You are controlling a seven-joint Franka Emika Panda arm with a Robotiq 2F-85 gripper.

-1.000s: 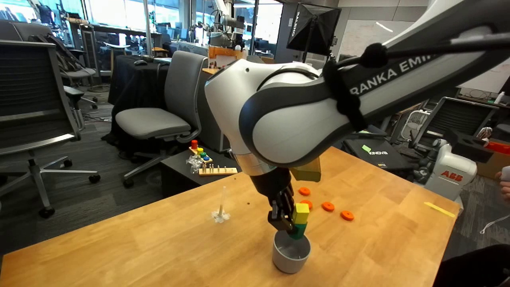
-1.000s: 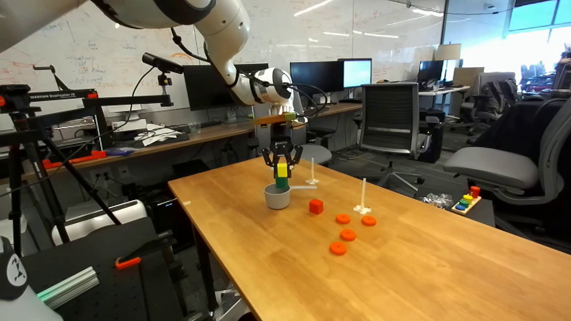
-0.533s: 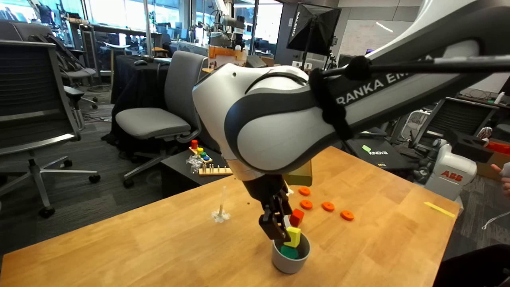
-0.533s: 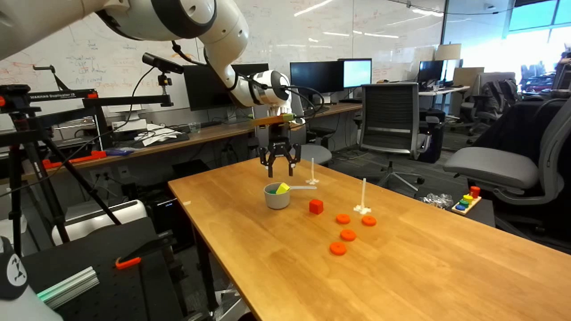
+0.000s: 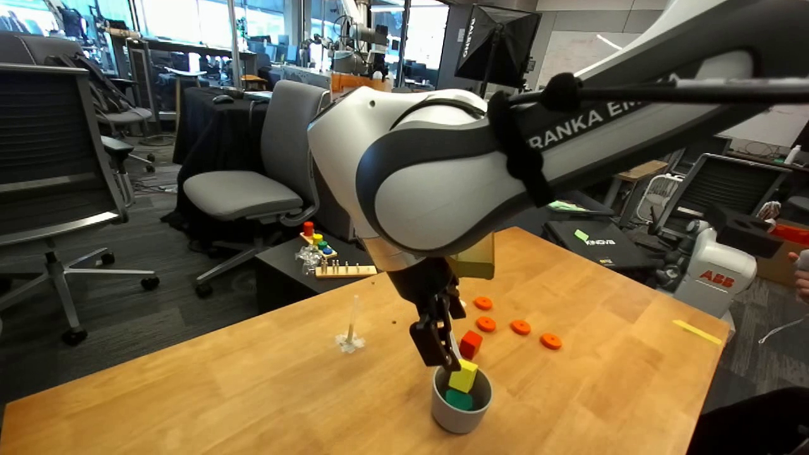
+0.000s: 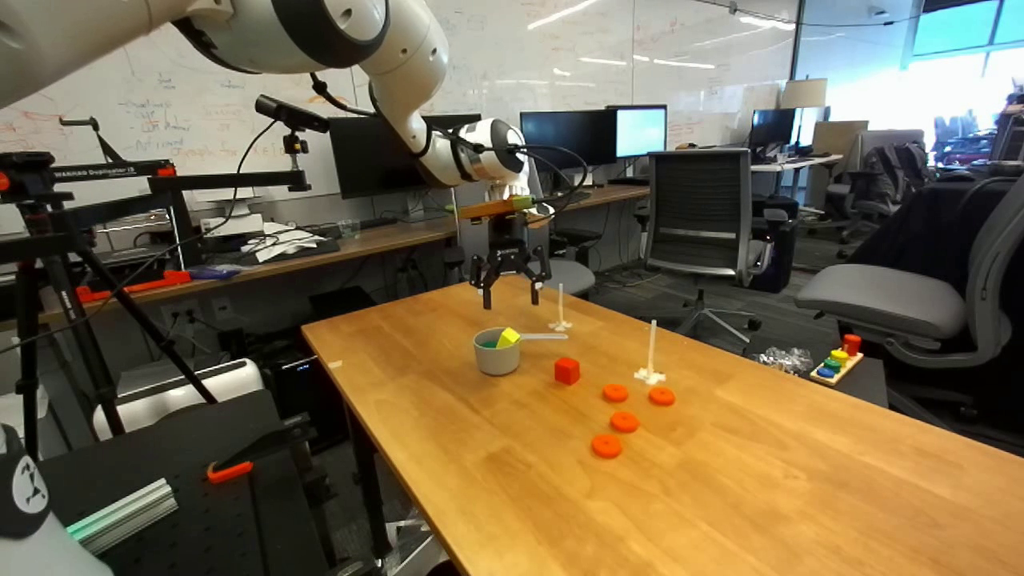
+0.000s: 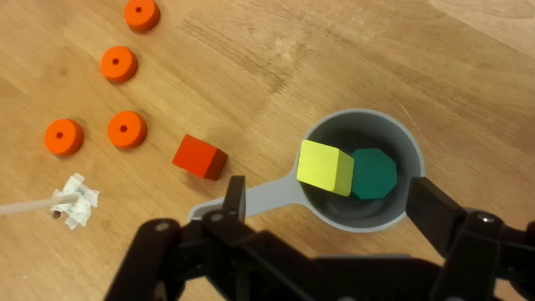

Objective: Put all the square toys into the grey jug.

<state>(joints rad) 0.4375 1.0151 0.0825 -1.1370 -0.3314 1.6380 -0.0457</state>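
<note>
So, gripper hung spread wide, holding nothing, near the grey jug, where yellow block and green block already sat. In the wrist view, red block lay outside on the table, between nine and ten o'clock from gripper. Near-cubic, no clear long axis; its top edges ran ten-to-four and one-to-seven, so a slight gripper turn seemed needed.

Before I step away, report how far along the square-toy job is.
Done: the yellow block and the green block are inside the grey jug, the yellow one tilted. In hand: nothing; the pincer hangs open with no block in its grip. Remaining: the red block, which sits on the table apart from the jug.
</note>
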